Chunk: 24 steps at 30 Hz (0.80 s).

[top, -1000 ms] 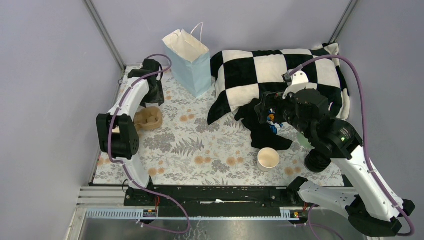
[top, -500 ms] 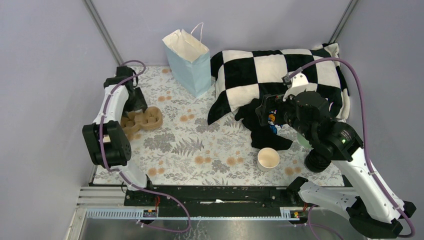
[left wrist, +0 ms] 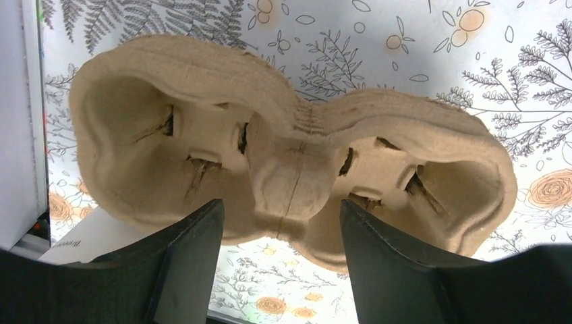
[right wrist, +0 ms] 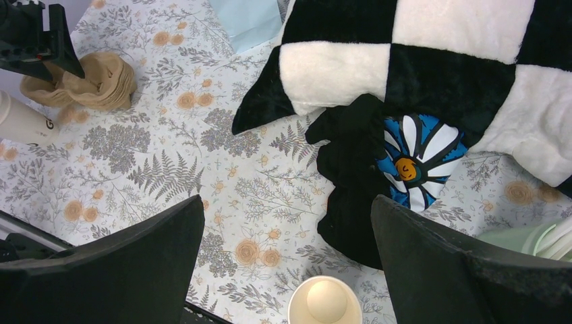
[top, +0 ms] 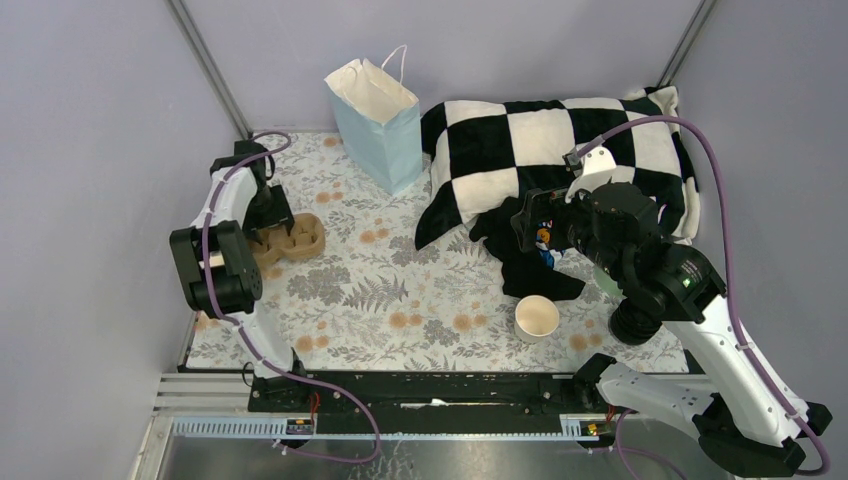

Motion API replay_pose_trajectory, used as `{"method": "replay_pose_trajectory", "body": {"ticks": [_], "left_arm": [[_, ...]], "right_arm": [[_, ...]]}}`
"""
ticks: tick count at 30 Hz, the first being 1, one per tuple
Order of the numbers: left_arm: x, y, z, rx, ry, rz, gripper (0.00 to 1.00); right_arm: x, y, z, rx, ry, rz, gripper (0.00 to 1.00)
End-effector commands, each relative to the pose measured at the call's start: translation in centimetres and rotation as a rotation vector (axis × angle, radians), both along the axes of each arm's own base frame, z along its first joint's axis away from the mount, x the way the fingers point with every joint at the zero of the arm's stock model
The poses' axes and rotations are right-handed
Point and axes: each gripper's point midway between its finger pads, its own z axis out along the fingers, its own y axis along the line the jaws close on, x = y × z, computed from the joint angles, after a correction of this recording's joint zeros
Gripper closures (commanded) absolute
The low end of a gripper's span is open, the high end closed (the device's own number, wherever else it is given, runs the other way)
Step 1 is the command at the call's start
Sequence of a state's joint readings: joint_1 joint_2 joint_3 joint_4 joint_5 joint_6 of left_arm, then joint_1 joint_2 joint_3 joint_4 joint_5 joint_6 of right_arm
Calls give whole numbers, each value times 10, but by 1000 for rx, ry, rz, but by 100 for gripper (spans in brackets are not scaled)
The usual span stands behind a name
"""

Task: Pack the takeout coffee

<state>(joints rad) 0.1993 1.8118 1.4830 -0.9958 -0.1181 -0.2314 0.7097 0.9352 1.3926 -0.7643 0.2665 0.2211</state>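
Floral tablecloth (top: pixel 400 290) is seen over the table in the top view. A blue bag (top: pixel 375 125) stands at 12 o'clock, a chequered pillow (top: pixel 560 150) lies at 2 o'clock, and a black cloth (top: pixel 520 265) is bunched below it. The cup (top: pixel 537 318) stands upright and lidless at 5 o'clock, well apart from both grippers. A pulp carrier (top: pixel 295 240) lies at 9 o'clock, with the left gripper (top: pixel 272 215) held over it. The right gripper (top: pixel 530 225) is held above the black cloth.

In the left wrist view the carrier (left wrist: pixel 290 155) fills the picture, with wells at 9 and 3 o'clock. The left gripper (left wrist: pixel 280 209) is spread, its fingers astride the carrier's narrow middle. Whether they touch it cannot be told.

In the right wrist view the right gripper (right wrist: pixel 287 199) is spread wide with nothing held. The cup (right wrist: pixel 325 302) is seen at 6 o'clock, the carrier (right wrist: pixel 94 84) at 10 o'clock, the black cloth (right wrist: pixel 357 169) at 3 o'clock and a mint cup (right wrist: pixel 533 239) at 4 o'clock.
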Motion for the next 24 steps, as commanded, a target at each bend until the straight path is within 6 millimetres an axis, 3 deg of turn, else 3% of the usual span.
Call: {"method": "replay_pose_trajectory", "body": {"ticks": [1,13,24], "left_arm": [[19,3,6,-6,-46,-13,35],[14,8,4,21,-33,-8,53],[14,11,27,49,-69,0,67]], "right_arm": [[1,4,11,27,-40,19,0],[0,5,11,35,-34,17,0],[1,9,10,40,-27,29,0]]}}
